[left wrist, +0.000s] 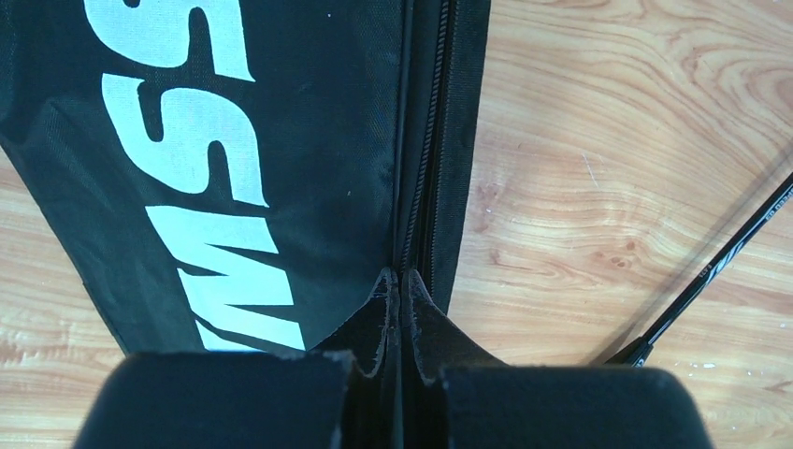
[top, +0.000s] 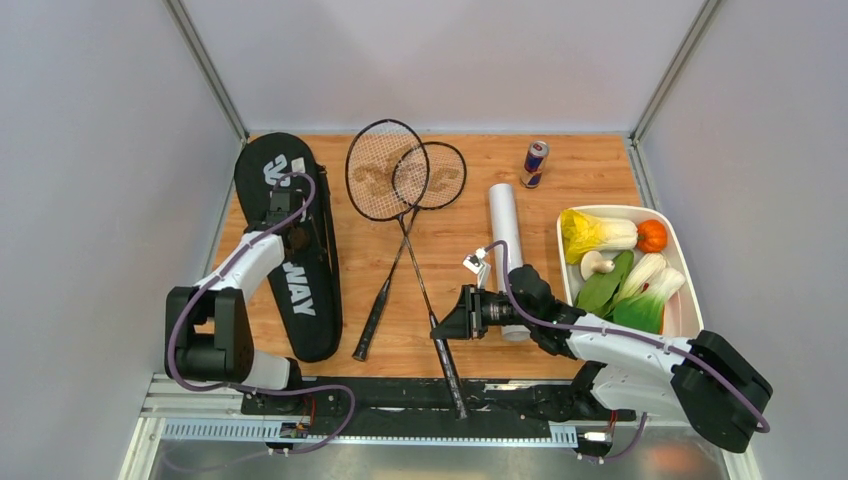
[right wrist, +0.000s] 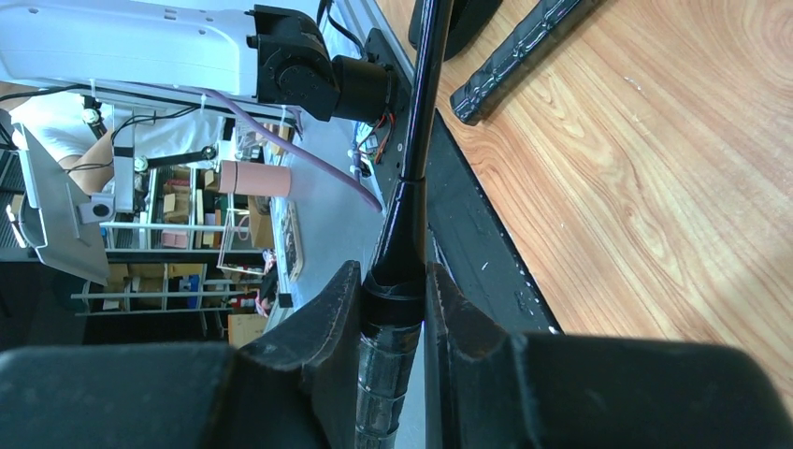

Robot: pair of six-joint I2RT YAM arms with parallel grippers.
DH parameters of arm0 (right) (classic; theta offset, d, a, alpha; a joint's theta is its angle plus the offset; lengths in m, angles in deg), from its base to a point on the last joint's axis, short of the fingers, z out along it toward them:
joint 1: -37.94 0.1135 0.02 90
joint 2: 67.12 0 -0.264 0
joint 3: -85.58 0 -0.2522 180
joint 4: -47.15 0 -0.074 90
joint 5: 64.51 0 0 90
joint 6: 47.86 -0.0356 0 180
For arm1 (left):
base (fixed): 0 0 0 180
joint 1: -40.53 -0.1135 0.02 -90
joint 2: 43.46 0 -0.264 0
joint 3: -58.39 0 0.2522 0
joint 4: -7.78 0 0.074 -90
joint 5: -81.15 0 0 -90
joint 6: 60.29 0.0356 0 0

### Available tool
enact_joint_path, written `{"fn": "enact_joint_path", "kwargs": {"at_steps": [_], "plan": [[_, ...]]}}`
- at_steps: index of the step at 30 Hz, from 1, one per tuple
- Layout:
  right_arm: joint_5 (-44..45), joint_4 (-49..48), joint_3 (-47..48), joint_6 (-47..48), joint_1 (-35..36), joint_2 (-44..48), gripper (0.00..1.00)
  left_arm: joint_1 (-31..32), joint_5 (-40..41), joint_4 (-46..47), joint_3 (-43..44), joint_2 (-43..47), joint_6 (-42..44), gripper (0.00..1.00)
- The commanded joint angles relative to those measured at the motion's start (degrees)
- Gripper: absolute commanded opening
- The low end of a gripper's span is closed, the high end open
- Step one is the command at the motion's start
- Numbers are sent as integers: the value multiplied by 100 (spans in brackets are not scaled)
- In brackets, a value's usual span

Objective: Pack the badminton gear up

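Observation:
The long black racket bag (top: 300,270) lies flat at the left, white lettering up. My left gripper (top: 280,215) rests on its upper half. In the left wrist view this gripper (left wrist: 400,281) is shut, tips together on the bag's (left wrist: 309,140) zip line (left wrist: 425,168); no pinched part shows. Two black rackets cross in the top view, one lying mid-table, one held up above it, heads (top: 385,170) overlapping at the back. My right gripper (top: 445,328) is shut on one racket's handle (right wrist: 393,309), which reaches past the table's near edge. A white tube (top: 503,225) lies just right of the rackets.
A red-and-blue can (top: 535,163) stands at the back right. A white tray (top: 678,255) of vegetables sits at the right edge. The other racket's handle (top: 370,330) lies between the bag and my right gripper. The black base rail (top: 400,405) runs along the near edge.

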Motion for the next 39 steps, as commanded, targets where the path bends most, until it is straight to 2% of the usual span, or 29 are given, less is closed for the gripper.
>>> {"fn": "enact_joint_path", "kwargs": {"at_steps": [1,13,23,30,39], "plan": [[23,-376,200,3,38,39,0,11,-2,169,-44,318,-129,0],[-549,-675,771,-209,330,-1120,0,9,-506,287,-170,1109,-134,0],[-998,-595,1461,-502,520,-2325,0,5,-591,397,-411,1260,-166,0],[-904,16,1470,-408,533,-2325,0,7,-710,476,-391,1216,-211,0],[-457,613,1323,-111,469,-1649,0,7,-452,437,-372,1282,-196,0]]}}
